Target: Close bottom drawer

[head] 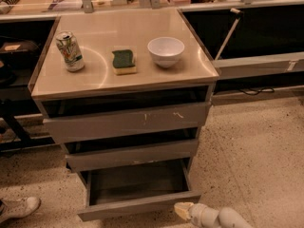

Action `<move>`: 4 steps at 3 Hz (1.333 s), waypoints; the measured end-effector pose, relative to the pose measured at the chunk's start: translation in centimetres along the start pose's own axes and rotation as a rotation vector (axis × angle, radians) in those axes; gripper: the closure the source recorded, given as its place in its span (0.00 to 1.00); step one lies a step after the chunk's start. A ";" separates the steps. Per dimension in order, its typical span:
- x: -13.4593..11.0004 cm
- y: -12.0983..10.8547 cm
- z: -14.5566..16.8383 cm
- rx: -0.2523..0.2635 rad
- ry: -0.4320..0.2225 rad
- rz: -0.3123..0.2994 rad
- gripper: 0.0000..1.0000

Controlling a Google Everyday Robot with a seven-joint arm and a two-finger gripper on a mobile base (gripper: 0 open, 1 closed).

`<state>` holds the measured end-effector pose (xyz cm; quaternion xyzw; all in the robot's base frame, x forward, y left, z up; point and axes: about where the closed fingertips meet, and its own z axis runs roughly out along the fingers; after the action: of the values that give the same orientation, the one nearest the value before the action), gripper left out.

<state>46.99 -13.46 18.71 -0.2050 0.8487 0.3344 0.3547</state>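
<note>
The bottom drawer (pixel 137 206) of the grey cabinet is pulled out, its shallow empty box open to view. Above it sit the middle drawer front (pixel 133 155) and the widest top drawer front (pixel 126 121) with white scratch marks. My gripper (pixel 183 211) comes in from the bottom right on a white arm. Its pale tip sits right at the bottom drawer's front, near the right corner.
On the cabinet top (pixel 95 75) stand a drink can (pixel 70 51), a green and yellow sponge (pixel 123 61) and a white bowl (pixel 166 51). A shoe (pixel 19 208) is on the speckled floor at the bottom left. Dark shelving runs behind on both sides.
</note>
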 end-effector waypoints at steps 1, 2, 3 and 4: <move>-1.1 -0.2 2.0 -0.005 -0.031 -0.013 1.00; -2.8 -0.4 4.4 -0.019 -0.068 -0.032 1.00; -4.5 -0.5 7.5 -0.046 -0.102 -0.049 1.00; -4.5 -0.5 7.5 -0.045 -0.103 -0.049 1.00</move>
<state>53.77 -7.97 17.93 -0.2162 0.8164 0.3549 0.4011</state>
